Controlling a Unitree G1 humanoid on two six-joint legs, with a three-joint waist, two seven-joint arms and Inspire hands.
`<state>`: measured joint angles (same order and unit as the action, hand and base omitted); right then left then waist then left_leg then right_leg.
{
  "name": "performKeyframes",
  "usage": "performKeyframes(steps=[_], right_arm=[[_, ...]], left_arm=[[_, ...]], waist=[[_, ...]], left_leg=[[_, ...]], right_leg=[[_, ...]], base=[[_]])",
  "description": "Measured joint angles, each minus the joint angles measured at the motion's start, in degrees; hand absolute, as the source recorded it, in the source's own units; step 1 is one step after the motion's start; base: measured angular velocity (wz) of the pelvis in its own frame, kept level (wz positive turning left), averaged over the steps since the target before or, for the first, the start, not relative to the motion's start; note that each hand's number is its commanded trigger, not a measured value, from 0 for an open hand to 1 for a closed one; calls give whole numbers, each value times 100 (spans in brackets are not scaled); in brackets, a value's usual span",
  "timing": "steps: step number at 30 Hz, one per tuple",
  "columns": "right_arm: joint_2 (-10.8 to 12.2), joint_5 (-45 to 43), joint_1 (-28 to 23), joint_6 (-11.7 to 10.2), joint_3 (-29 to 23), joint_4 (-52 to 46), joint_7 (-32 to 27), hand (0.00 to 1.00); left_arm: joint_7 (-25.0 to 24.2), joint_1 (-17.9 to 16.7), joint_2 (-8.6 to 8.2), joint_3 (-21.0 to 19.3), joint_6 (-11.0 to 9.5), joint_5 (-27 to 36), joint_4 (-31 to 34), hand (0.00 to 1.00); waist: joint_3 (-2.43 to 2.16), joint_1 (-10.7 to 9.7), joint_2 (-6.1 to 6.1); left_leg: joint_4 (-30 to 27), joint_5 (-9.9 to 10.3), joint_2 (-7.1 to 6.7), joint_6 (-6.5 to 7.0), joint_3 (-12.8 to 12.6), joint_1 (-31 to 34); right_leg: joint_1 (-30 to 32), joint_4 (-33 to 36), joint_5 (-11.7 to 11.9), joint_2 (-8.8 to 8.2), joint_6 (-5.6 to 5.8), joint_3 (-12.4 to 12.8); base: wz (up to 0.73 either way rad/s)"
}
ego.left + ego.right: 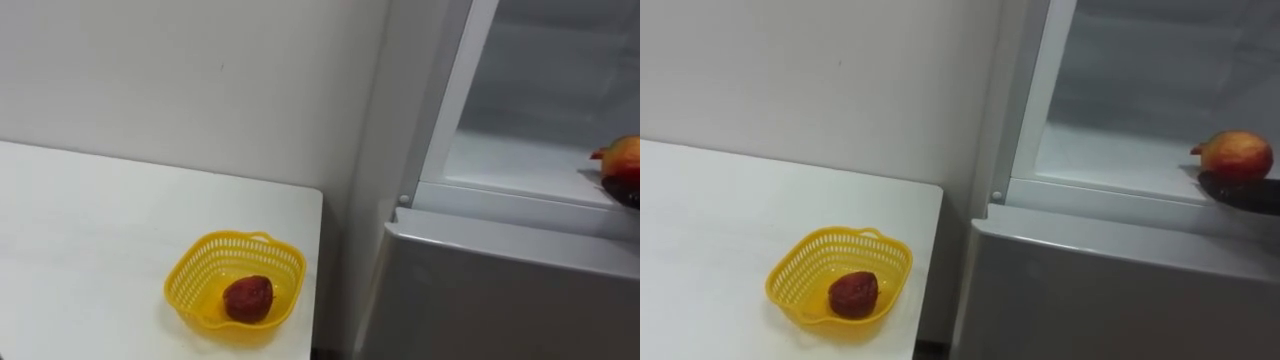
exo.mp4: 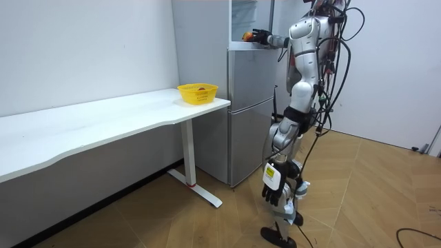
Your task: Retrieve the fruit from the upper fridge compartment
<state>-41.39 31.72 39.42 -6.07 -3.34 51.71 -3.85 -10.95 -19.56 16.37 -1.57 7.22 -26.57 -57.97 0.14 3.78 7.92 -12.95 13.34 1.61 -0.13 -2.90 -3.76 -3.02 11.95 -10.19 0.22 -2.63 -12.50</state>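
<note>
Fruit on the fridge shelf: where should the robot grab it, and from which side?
Probably around the round body of the fruit, coming from the open front: it sits near the shelf edge, its pointed nub facing left, and the right hand is close by it.

we logged the red-yellow fruit point(image 1: 625, 155) on the fridge shelf point(image 1: 520, 160) as cut off by the left eye view's right edge. in the right eye view the right hand point(image 1: 1245, 193) was a dark strip just below it, cut by the same edge. in the room view the left hand point(image 2: 273, 193) hung too small for us to read.
</note>
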Motion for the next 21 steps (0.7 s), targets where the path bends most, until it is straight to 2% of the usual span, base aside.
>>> performKeyframes(steps=[13, 14, 16, 21], right_arm=[[-75, 2, 0, -20, 51, 180, 431, 0], [-85, 4, 0, -23, 52, 180, 468, 6], [-95, 4, 0, -22, 56, 176, 516, 100], [-126, 2, 0, -29, 101, 170, 589, 100]], left_arm=[[-103, 27, 9, 72, 89, 11, -21, 0], [-104, 29, 9, 79, 97, 11, -21, 0], [-106, 31, 9, 88, 103, 10, -22, 0], [-113, 140, 9, 85, 89, 9, -154, 0]], waist=[[24, 64, -39], [24, 63, -41], [23, 64, -40], [21, 68, -38]], left_leg=[[33, -12, 42, -58, 28, -84], [33, -13, 47, -62, 30, -78], [33, -15, 52, -66, 30, -76], [23, -21, 58, -76, 26, -82]], right_leg=[[-80, -94, -4, 11, -51, -75], [-80, -106, -1, 15, -56, -83], [-77, -106, 1, 20, -59, -86], [-70, -106, 8, 28, -70, -84]], base=[[1], [0], [0], [0]])
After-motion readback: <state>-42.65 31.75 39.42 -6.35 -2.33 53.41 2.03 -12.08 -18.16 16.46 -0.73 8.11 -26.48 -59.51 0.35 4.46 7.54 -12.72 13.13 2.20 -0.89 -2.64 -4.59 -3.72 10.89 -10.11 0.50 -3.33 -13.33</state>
